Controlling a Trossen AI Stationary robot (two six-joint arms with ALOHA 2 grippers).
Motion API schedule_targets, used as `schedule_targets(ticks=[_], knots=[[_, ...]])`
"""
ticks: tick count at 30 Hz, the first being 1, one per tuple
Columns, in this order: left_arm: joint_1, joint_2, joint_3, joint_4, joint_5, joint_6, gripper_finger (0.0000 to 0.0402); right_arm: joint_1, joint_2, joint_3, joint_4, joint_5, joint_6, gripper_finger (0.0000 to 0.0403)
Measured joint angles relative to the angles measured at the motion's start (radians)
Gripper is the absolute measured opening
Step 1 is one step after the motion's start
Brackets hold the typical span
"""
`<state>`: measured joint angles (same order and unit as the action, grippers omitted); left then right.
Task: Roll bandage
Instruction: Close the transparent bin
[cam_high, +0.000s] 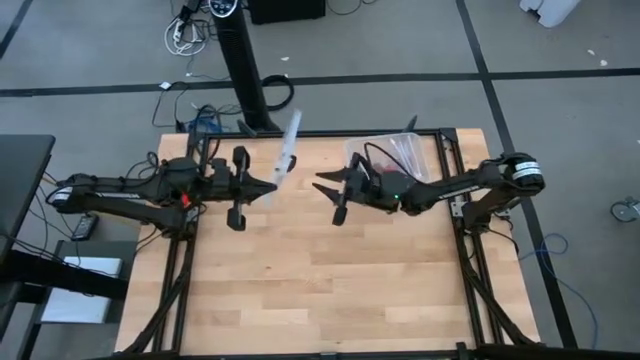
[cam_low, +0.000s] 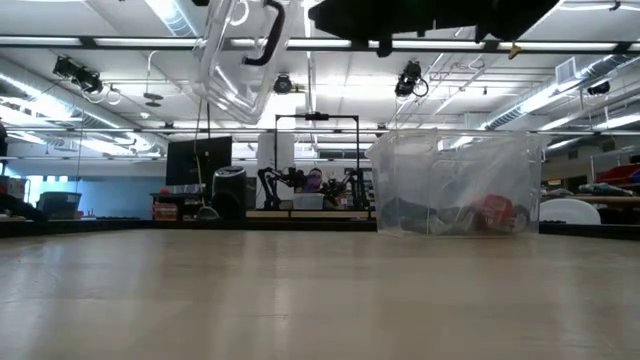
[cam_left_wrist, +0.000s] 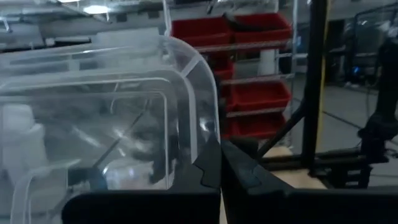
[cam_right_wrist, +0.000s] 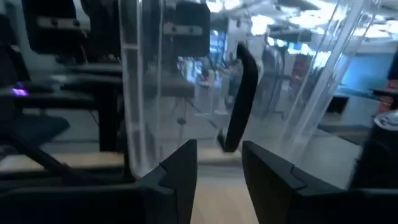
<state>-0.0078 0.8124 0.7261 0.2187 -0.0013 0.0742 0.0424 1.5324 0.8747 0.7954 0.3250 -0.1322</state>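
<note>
Pinching a clear lid (cam_high: 286, 147) aloft, the left fingers (cam_high: 240, 188) risk dropping it if it slips; right fingers (cam_high: 336, 193) hang spread above the counter (cam_high: 320, 280).

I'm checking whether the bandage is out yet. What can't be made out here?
- Bandage: not identifiable. In the high view the contents of the clear box are too small; in the low view its cloudy wall blurs dark and red shapes.
- Low view: arms cut off by the top edge.
- Left wrist view: clear lid hides the table.
</note>
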Motion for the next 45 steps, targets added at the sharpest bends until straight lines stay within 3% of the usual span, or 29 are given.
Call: schedule_targets(ticks=[3, 13, 18, 27, 39, 45], knots=[[-0.019, 0.009, 0.001, 0.032, 0.000, 0.008, 0.0000, -0.017, 0.044, 0.034, 0.050, -0.042, 0.020, 0.0149], [-0.049, 0.033, 0.000, 0.076, -0.012, 0.026, 0.0000, -0.032, 0.158, 0.168, 0.045, -0.038, 0.018, 0.0249], [-0.062, 0.033, 0.000, 0.082, -0.012, 0.029, 0.0000, -0.043, 0.167, 0.209, 0.035, -0.042, 0.014, 0.0260], [-0.080, 0.032, 0.000, 0.085, -0.013, 0.030, 0.0000, -0.080, 0.167, 0.210, 0.010, -0.132, 0.061, 0.0183], [-0.079, 0.032, 0.000, 0.089, -0.025, 0.050, 0.0000, -0.071, 0.167, 0.209, 0.015, -0.123, 0.023, 0.0021], [-0.079, 0.032, 0.000, 0.090, -0.026, 0.049, 0.0000, -0.070, 0.167, 0.209, 0.015, -0.116, 0.005, 0.0019]])
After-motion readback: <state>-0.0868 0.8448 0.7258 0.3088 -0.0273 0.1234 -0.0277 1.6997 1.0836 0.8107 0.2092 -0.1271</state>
